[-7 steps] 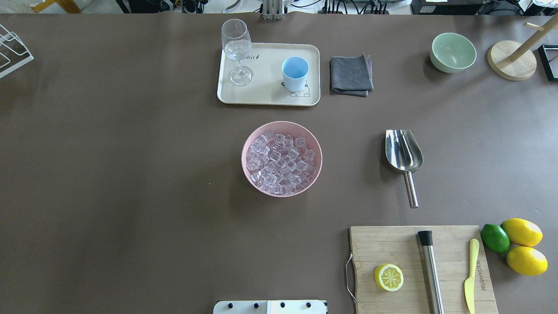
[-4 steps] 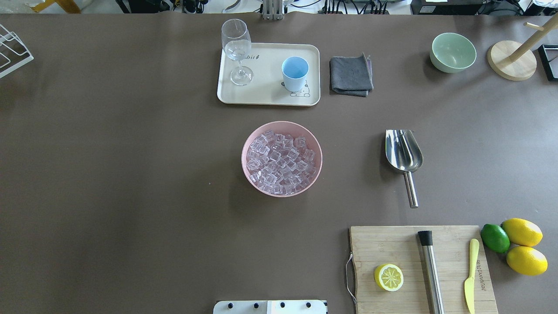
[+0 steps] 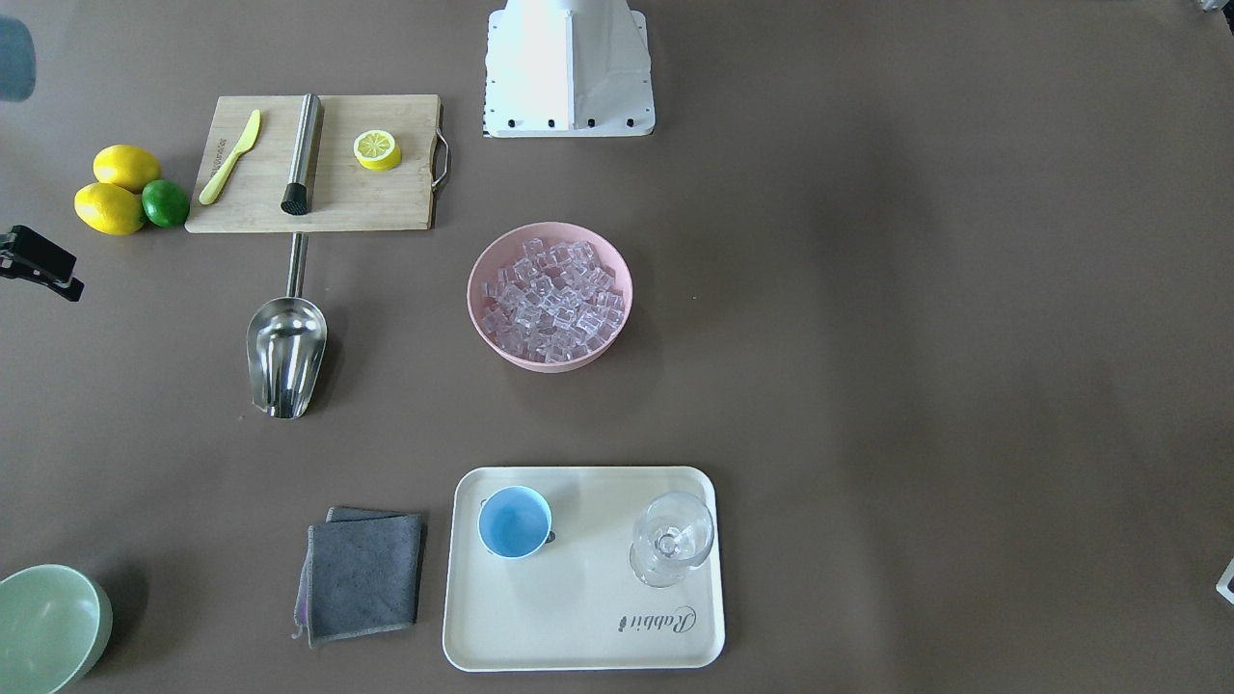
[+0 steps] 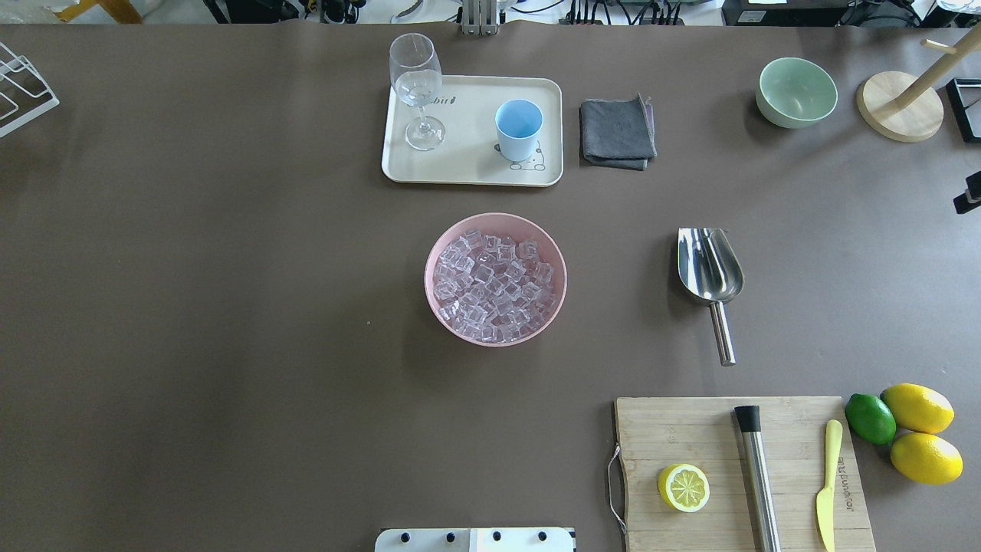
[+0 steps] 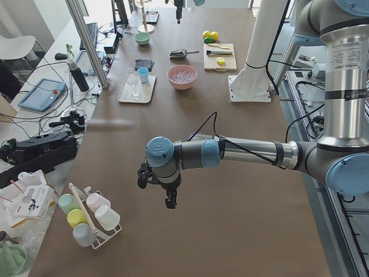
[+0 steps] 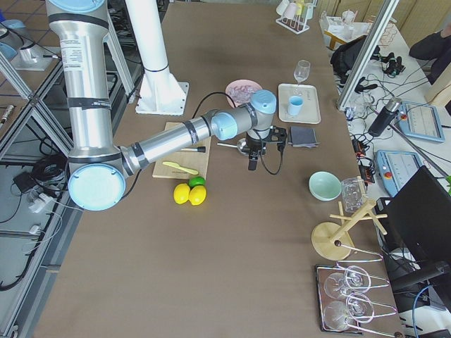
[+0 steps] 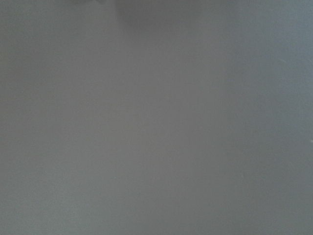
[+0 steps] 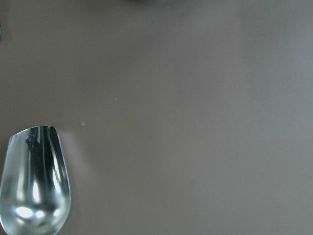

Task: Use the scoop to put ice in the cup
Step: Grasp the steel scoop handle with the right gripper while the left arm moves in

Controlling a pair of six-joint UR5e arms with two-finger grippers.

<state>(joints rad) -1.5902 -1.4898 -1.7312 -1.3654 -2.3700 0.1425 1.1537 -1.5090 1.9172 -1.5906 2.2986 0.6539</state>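
Observation:
The ice [image 4: 494, 287] fills a pink bowl [image 4: 496, 217] at the table's middle. The light-blue cup [image 4: 519, 126] stands upright and empty on a cream tray [image 4: 467, 165] behind the bowl. The steel scoop [image 4: 709, 264] lies flat to the right of the bowl, handle toward me. Its trough also shows in the right wrist view [image 8: 34, 181]. Only a black edge of my right gripper [image 4: 969, 193] shows, high and right of the scoop, and I cannot tell its state. My left gripper [image 5: 169, 199] hangs over bare table far to the left, and I cannot tell its state.
A wine glass [image 4: 418, 84] shares the tray. A grey cloth [image 4: 617, 132] and a pale-green bowl [image 4: 795, 92] lie at the back right. A cutting board [image 4: 690, 429] with a lemon half, a steel cylinder [image 4: 757, 475] and a yellow knife lies at the front right, beside lemons [image 4: 920, 433].
A black part of my right gripper has come into the overhead view at its right edge. The scoop, bowl and cup have not moved.

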